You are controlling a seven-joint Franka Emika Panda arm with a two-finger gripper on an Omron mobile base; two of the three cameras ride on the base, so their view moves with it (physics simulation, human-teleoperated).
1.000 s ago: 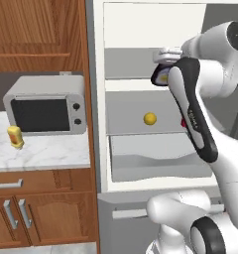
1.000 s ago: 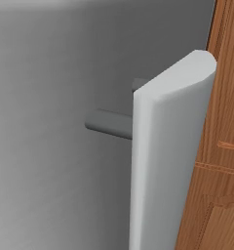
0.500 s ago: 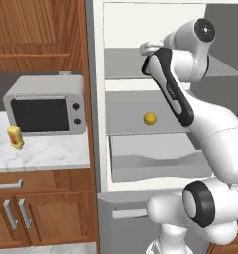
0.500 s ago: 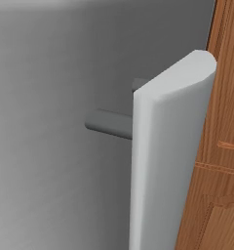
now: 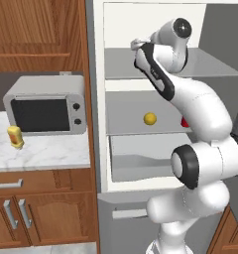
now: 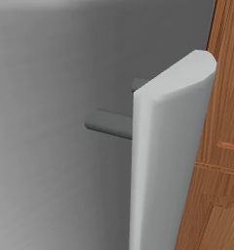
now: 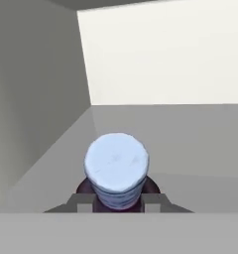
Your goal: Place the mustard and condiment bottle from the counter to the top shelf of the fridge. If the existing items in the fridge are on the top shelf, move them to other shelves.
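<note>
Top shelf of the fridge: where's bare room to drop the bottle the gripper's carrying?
The gripper is shut on the condiment bottle. In the hand view, the top shelf lies bare ahead to the back wall and out to the left wall. The shelf below is tighter: lemon mid-shelf, red object beside the arm. The mustard sits on the counter.

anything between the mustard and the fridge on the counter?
Microwave stands behind that stretch; the counter from mustard to fridge is bare marble, left base view.
</note>
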